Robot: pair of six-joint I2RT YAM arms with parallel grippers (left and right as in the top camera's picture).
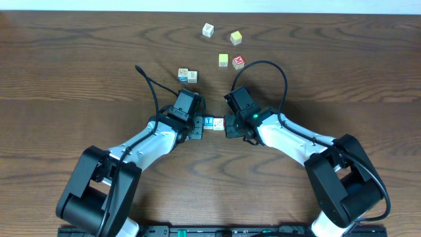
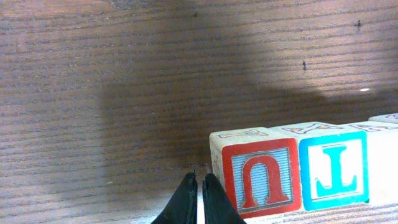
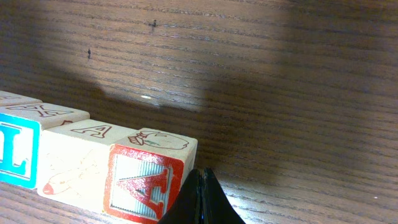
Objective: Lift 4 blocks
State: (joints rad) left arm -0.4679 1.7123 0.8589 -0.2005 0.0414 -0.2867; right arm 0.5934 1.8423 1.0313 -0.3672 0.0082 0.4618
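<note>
Blocks (image 1: 213, 123) are lined up in one tight row of four, pretty much dead center on the desk (image 1: 79, 66), squeezed between the two arms. From the left wrist camera the order is easy to read: red U block (image 2: 258, 177) on the end, blue block (image 2: 333, 167) touching it, then the white block (image 2: 384, 158) just creeping in at the 3 o'clock edge. The right wrist camera shows the far end, where the other red block (image 3: 146, 183) with its red letter caps the row. All four sit face to face with no gaps I can see, and they look like they're sitting flat on the wood.

Left hand (image 2: 199, 190) has its fingers pinched together with nothing between them, tips parked right at the 9 o'clock end of the row beside the U block. Touching or a hair off, can't tell. Right hand (image 3: 202, 190) is the same deal, fingers together and empty, tips right by the other red block at the 3 o'clock end.

Up toward 12 o'clock from the row there's a scatter of loose cubes: a white cube (image 1: 208, 29), a yellow cube (image 1: 235, 37), a second yellow cube (image 1: 223, 60) with a red cube (image 1: 238, 62) right beside it, plus a pair of cubes (image 1: 187, 76) stuck together at about 11 o'clock.
</note>
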